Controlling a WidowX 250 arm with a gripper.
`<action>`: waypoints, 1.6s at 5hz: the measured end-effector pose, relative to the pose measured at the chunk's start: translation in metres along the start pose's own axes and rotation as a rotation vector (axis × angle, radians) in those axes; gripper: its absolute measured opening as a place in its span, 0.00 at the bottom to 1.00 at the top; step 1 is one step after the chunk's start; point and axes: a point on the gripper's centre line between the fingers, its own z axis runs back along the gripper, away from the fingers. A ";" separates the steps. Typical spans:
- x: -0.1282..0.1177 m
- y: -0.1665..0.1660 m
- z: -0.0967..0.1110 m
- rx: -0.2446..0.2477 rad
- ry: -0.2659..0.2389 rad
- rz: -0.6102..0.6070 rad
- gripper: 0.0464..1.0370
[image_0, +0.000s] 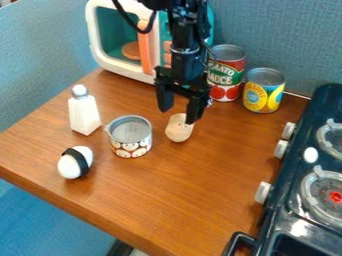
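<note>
"How does the one gripper (179, 114) stand?"

"Open, its two fingers well apart and pointing down. I can't tell whether either touches anything, though one overlaps the tan piece (178, 131) in view."

"Where is that piece?"

"On the wooden counter (180, 195), just below the gripper. There's one, rounded at its lower end, with small dark dots."

"What's beside it?"

"One short can (131, 146) with a patterned side, near it toward the left of the view. Farther left are one white shaker (83, 115) with a grey cap, upright, and one white egg-shaped thing (67, 166) with one black band."

"And behind?"

"Two taller cans: one red and green (226, 72), one yellow and blue (262, 95). Beside them, one toy microwave (119, 68) with an orange handle."

"At the right?"

"One dark stove (291, 197), two burners in view, three white knobs along its near side."
</note>
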 end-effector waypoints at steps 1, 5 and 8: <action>0.005 0.000 -0.008 -0.005 0.019 0.010 0.96; 0.007 -0.005 -0.028 -0.057 0.101 0.017 0.61; 0.012 -0.033 -0.017 -0.112 0.030 -0.065 0.60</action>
